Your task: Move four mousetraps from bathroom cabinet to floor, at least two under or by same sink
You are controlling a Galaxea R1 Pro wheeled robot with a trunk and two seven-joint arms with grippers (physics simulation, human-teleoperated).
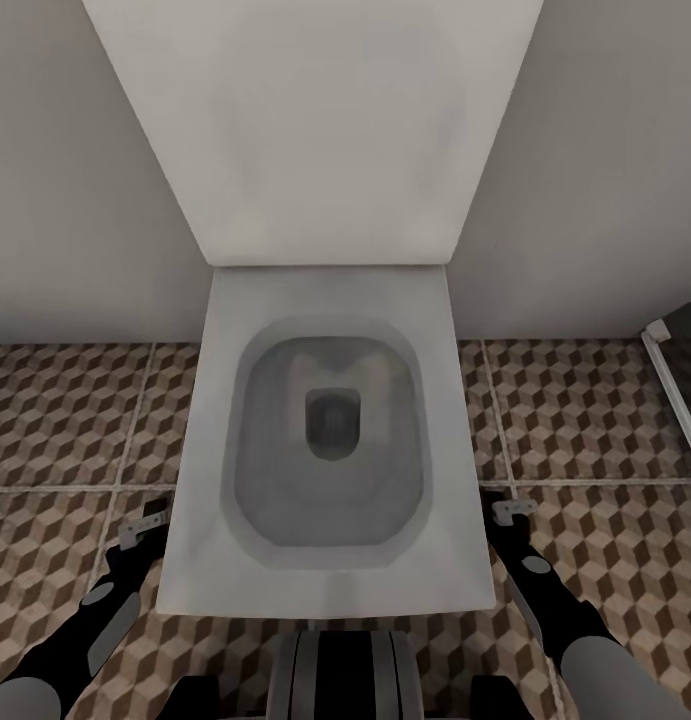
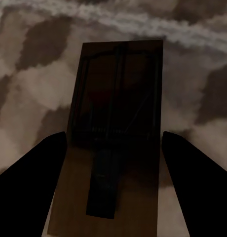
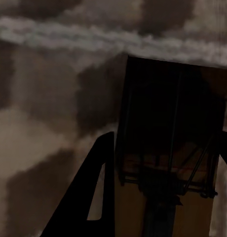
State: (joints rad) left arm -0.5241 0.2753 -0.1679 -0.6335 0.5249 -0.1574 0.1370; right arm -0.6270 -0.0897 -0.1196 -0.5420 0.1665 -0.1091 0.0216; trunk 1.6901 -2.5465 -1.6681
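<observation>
In the head view the toilet [image 1: 325, 440] hides only the gripper ends of both arms; their forearms show from the frame's bottom corners up to the wrists. Patterned bathroom floor [image 1: 605, 430] lies open either side. Each wrist view shows a mousetrap [image 2: 116, 133] [image 3: 170, 148] lengthwise between dark fingers [image 2: 29, 182] [image 3: 91, 197], apparently gripped, over tile.

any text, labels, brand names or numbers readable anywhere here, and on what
None can be read.
The toilet and its raised lid are plain white, with no logo.
The mousetrap between the left hand's fingers and the mousetrap at the right hand show only wood and wire; any print is too dark to tell.
</observation>
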